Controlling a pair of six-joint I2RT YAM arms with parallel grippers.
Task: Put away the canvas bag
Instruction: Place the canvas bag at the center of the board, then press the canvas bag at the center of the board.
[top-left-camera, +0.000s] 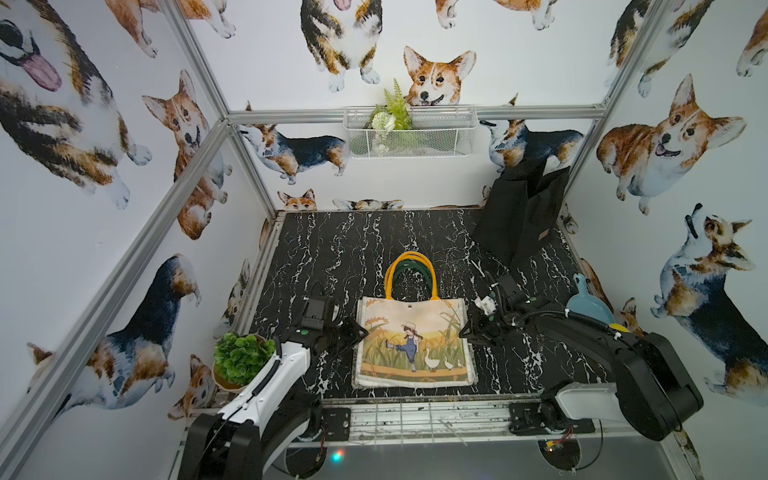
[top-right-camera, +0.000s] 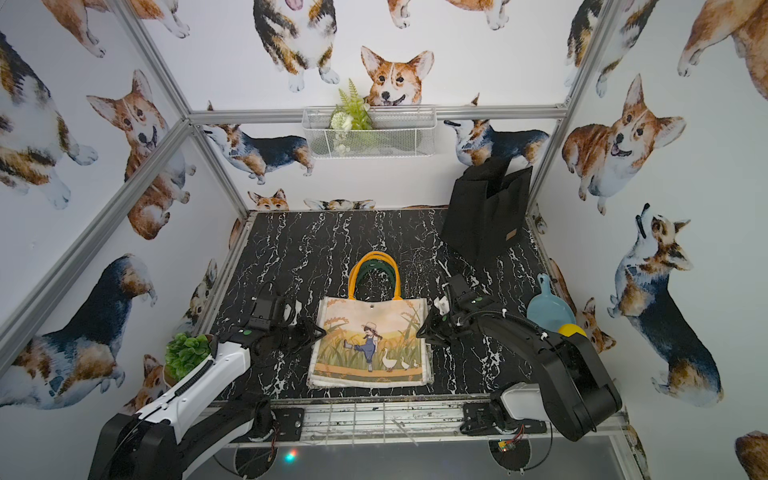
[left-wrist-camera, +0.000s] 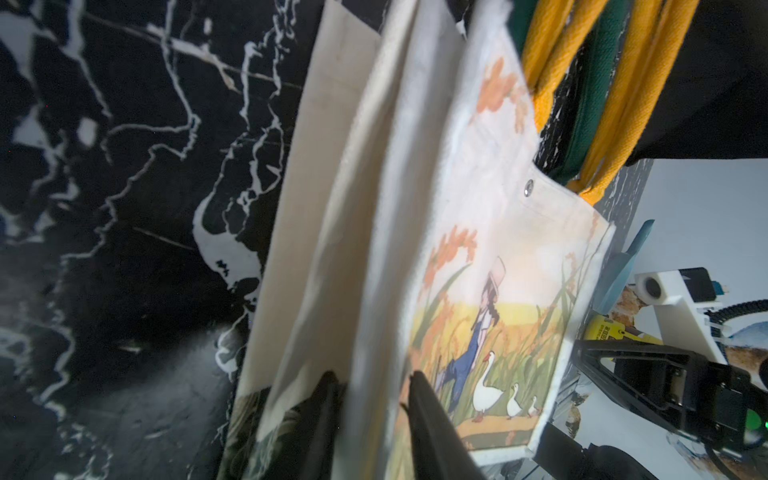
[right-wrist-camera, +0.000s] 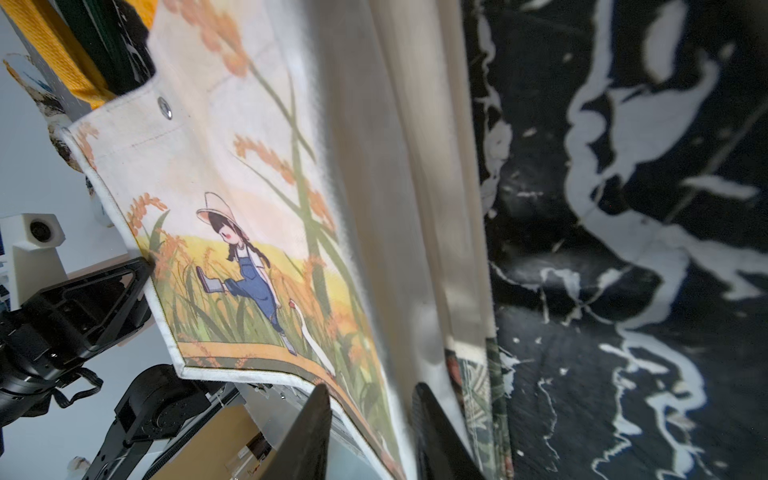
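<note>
A: Clutter first, quick.
B: Black fabric bag (top-left-camera: 519, 220) stands upright in the desk's (top-left-camera: 332, 249) far right corner, mouth up. A blue scoop (top-left-camera: 590, 307) sits by the right wall, with a yellow thing (top-right-camera: 571, 330) just beside it, partly behind the right arm. A potted plant (top-left-camera: 241, 361) is at the near left corner, touching the left arm's side in both top views. A wire basket (top-left-camera: 440, 137) with a fern (top-left-camera: 395, 108) hangs on the back wall.
A: And the canvas bag (top-left-camera: 415, 345)?
B: Near-centre of the desk, flat, printed side up, between the two arms and well apart from the black bag.
A: Which way does it point?
B: Mouth and yellow handles (top-left-camera: 388, 280) face the back wall and the bottom hem faces the near edge. The body is about square. With the handles, the long axis runs near to far. Green straps lie under the yellow ones.
A: Left pincer (top-left-camera: 361, 332)?
B: At the bag's left edge. In the left wrist view the pincer (left-wrist-camera: 374, 386) has its fingers parted with a fold of the side between them. It's blurred, so I can't tell if they touch it.
A: Right pincer (top-left-camera: 463, 332)?
B: At the right edge. In the right wrist view the pincer (right-wrist-camera: 370, 395) is parted too, astride the edge. Several cloth layers show there, the lowest a dark leafy print.
</note>
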